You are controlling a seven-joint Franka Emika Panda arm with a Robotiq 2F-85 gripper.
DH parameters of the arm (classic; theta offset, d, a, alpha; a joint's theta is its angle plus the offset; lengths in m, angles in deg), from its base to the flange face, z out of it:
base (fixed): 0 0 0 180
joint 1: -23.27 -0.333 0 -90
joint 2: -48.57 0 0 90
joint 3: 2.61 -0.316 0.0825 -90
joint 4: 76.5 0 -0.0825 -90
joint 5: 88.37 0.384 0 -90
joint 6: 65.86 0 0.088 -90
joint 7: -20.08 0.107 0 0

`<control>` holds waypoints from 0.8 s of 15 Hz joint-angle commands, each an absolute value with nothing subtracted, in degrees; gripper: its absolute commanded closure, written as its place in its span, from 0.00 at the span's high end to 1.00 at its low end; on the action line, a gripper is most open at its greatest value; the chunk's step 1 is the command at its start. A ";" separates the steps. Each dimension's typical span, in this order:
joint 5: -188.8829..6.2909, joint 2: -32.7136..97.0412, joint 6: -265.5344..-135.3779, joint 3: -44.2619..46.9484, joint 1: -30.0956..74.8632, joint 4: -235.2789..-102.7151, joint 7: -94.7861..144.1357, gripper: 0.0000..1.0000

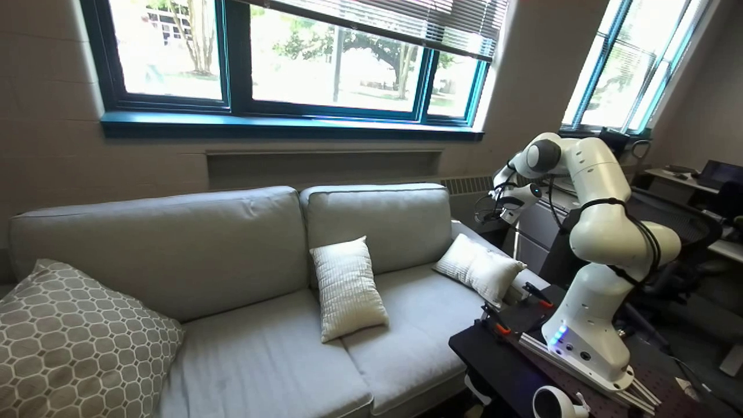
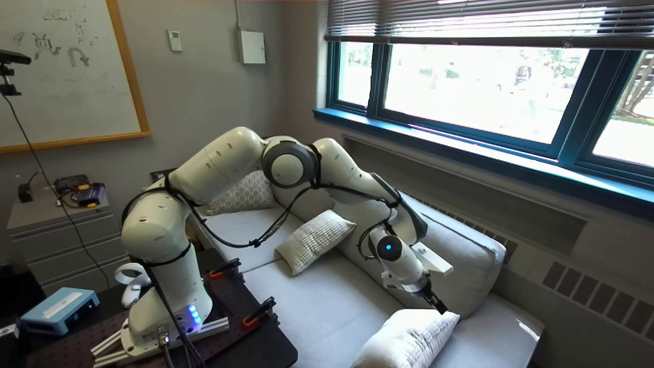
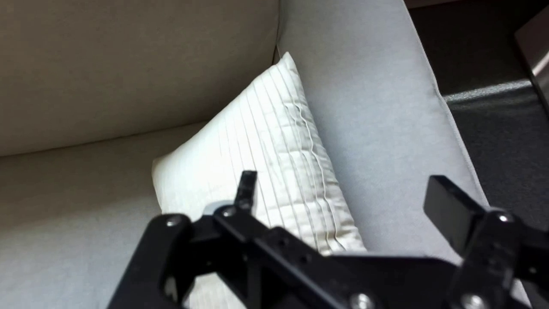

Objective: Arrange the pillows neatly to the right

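white pillow (image 3: 266, 150) beside the sofa arm (image 3: 369, 107), jaws spread apart nearby, another pillow (image 1: 349, 290) over the seat seam (image 1: 356, 367)

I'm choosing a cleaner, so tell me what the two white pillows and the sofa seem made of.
The white pillow in the wrist view: seemingly matte fabric, perhaps cotton, by its pleats and puckers.
The other white pillow: likely the same, by its ribbed, puffy surface.
Sofa: matte cloth upholstery, probably woven, by its seams and creases; fibre unclear.

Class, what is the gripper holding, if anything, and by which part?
Nothing is held: the gripper is open, and sofa arm shows between one finger and the cream-white pillow.
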State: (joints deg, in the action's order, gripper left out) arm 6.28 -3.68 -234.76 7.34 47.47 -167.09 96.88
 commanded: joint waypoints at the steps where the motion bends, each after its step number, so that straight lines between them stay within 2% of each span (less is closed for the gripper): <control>1: 6.99 -6.86 -234.63 7.82 47.94 -163.14 97.71 1.00; 12: -0.53 -7.79 -236.34 7.33 38.01 -159.90 105.91 1.00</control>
State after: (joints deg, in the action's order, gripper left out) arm 2.39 -7.86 -235.42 7.36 41.13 -161.16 101.34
